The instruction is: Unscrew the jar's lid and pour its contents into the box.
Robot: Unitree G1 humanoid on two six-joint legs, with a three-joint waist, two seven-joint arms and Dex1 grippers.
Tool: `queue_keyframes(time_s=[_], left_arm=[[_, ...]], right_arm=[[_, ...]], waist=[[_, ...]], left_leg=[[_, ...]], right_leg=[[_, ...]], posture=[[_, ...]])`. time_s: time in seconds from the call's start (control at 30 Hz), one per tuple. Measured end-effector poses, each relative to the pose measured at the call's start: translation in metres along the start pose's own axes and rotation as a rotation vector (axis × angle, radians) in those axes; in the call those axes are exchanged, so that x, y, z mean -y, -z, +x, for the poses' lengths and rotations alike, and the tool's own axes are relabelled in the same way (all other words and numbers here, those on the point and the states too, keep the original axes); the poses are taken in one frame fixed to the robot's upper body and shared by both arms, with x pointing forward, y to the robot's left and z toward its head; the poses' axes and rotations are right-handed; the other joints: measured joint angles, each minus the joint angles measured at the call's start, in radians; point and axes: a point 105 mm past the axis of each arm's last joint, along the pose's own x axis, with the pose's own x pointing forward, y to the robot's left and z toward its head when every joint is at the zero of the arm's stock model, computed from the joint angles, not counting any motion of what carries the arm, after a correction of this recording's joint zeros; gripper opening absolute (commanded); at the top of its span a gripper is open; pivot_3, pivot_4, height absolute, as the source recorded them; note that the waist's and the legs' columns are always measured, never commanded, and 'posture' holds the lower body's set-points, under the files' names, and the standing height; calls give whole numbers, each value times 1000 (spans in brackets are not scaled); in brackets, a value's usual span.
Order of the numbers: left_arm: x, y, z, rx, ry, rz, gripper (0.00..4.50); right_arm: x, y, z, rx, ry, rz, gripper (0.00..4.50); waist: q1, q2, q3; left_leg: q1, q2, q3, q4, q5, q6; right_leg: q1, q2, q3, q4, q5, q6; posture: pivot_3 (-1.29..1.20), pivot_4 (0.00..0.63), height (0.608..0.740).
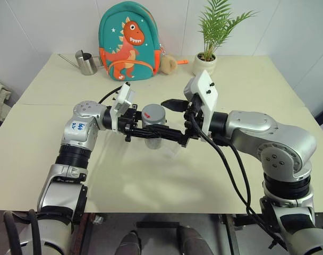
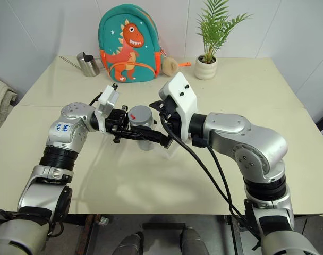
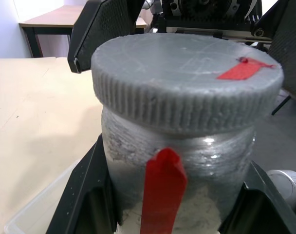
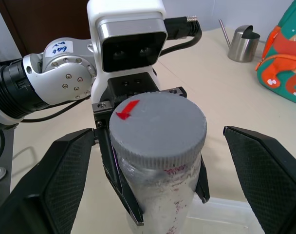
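The jar (image 3: 177, 161) wall is frosted, hiding its contents, and the box (image 4: 235, 214) is cut off.

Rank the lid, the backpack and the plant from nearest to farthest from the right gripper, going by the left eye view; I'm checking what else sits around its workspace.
1. Lid: directly between the open fingers of the right gripper, on the jar.
2. Backpack: farther back on the table, toward the robot's left.
3. Plant: at the back of the table, toward the right; near the backpack's range, so this order is loose.
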Motion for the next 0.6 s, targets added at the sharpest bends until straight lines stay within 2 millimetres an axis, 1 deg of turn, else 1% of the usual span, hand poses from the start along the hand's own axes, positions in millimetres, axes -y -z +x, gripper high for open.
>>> queue_keyframes(time_s=[0.3, 0.6], left_arm=[[-1, 0, 0, 0, -8, 0, 1931], [-1, 0, 0, 0, -13, 0, 1931]], right_arm=[[6, -4, 1, 11, 17, -8, 4463], [5, -4, 1, 10, 3, -6, 4463]], waist=[[0, 0, 0], [0, 0, 0]], left_leg=[[0, 0, 0, 0, 0, 0], [0, 0, 0, 0, 0, 0]], right_leg=[[0, 0, 0, 0, 0, 0], [0, 0, 0, 0, 0, 0]], posture=[[0, 150, 740], [0, 150, 740]])
